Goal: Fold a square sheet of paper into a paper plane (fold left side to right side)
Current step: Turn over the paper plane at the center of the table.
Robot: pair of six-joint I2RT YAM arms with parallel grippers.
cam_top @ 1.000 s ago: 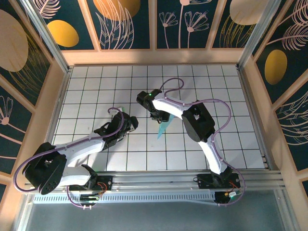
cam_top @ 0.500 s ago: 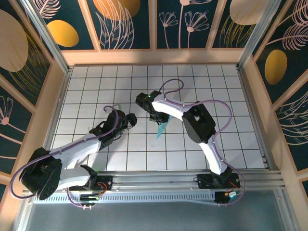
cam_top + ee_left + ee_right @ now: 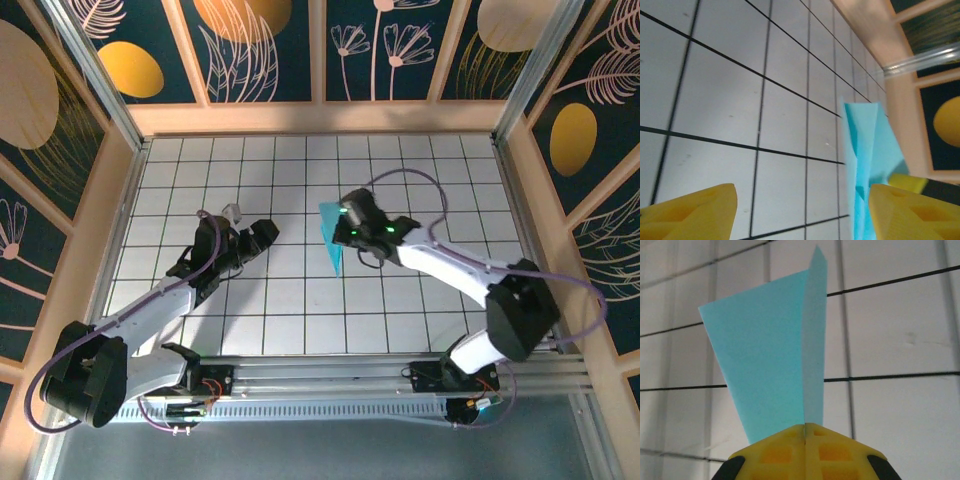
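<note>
Right gripper (image 3: 805, 429) is clamping the middle of the thin light-cyan creased paper plane (image 3: 771, 352), holding it over the middle of the white gridded table (image 3: 200, 170). Left gripper (image 3: 801, 212) is standing apart, holding nothing, well left. Judgement: pinching along the centre crease is preventing splaying.

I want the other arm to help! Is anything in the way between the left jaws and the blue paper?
Nothing visible is in the way. Just bare table lies between the left gripper, jaws open, and the paper plane, which the right gripper pinches in shut jaws.
</note>
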